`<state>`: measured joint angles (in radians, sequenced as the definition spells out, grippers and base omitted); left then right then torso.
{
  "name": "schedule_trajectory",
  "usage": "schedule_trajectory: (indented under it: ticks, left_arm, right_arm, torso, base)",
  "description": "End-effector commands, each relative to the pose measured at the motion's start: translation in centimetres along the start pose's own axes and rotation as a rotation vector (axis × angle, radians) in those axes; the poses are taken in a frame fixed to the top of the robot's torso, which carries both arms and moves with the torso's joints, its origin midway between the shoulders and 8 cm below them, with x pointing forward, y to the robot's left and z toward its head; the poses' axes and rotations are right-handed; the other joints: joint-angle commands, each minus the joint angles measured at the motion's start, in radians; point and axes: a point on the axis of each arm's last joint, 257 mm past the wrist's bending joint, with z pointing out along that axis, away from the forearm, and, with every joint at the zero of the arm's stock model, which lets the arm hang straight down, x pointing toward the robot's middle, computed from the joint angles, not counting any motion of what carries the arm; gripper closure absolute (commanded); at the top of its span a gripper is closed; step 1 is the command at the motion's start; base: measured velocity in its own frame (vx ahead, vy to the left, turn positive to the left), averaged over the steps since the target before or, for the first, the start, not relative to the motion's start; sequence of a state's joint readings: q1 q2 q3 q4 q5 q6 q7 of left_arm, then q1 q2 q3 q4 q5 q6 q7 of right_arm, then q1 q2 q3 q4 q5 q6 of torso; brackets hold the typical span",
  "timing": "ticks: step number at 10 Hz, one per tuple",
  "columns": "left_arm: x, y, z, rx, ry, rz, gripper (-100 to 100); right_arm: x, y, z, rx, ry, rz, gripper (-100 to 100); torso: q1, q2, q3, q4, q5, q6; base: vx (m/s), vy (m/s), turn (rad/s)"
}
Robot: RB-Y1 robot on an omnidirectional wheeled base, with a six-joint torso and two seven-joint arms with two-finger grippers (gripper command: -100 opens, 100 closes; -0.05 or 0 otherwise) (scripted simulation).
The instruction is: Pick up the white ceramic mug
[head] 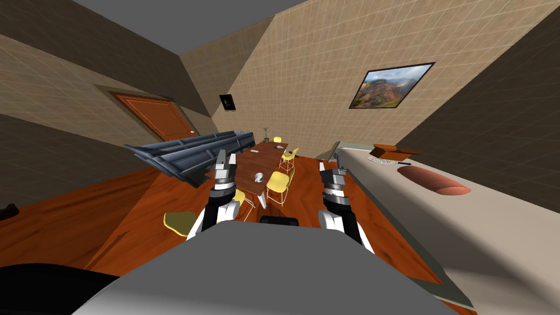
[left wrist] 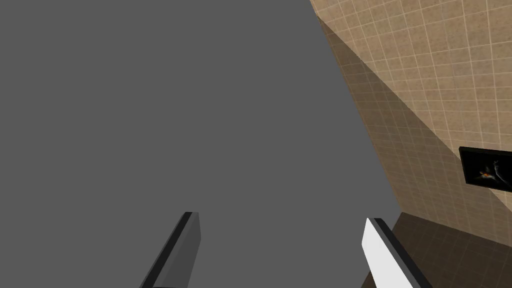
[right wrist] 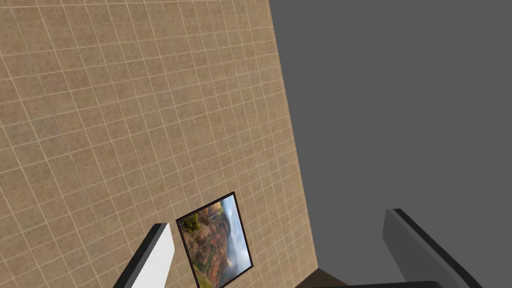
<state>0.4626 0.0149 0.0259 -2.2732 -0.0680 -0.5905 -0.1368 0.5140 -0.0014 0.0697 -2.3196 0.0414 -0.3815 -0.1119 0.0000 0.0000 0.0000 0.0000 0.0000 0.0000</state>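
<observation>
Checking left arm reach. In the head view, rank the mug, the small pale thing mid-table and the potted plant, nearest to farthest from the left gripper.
1. mug: near end of the brown table, ahead and to the right of the left gripper.
2. small pale thing: mid-table.
3. potted plant: far end, by the wall.

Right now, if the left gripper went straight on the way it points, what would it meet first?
Probably the grey ceiling: the open left gripper points up at it, with nothing nearer in that line. How far away it is remains unclear.
</observation>
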Motion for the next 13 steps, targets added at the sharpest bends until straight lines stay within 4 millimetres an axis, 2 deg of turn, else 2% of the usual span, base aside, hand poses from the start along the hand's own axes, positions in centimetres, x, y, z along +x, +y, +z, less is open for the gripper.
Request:
schedule_trajectory:
  ticks: [1,6,9,13]
  left_arm:
    - [0.7,0.9,-0.3,-0.019,0.038,-0.005,-100]
    - [2.8,5.1,-1.9,-0.127,0.144,-0.042,-100]
    - [4.2,8.8,-3.9,-0.232,0.213,-0.074,-100]
    - [5.7,14.5,-7.6,-0.404,0.304,-0.115,-100]
  right_arm:
    - [0.0,0.0,0.0,0.0,0.0,0.0,0]
    - [0.0,0.0,0.0,0.0,0.0,0.0,0]
    - [0.0,0.0,0.0,0.0,0.0,0.0,0]
    - [0.0,0.0,0.0,0.0,0.0,0.0,0]
  torso:
    - [0.0,0.0,0.0,0.0,0.0,0.0]
    - [0.0,0.001,0.0,0.0,0.0,0.0]
    - [-0.001,0.0,0.0,0.0,0.0,0.0]
    - [-0.001,0.0,0.0,0.0,0.0,0.0]
  base:
    - [-0.005,-0.002,0.026]
    - [-0.01,-0.009,0.029]
    - [-0.01,-0.014,0.032]
    - [-0.005,-0.024,0.025]
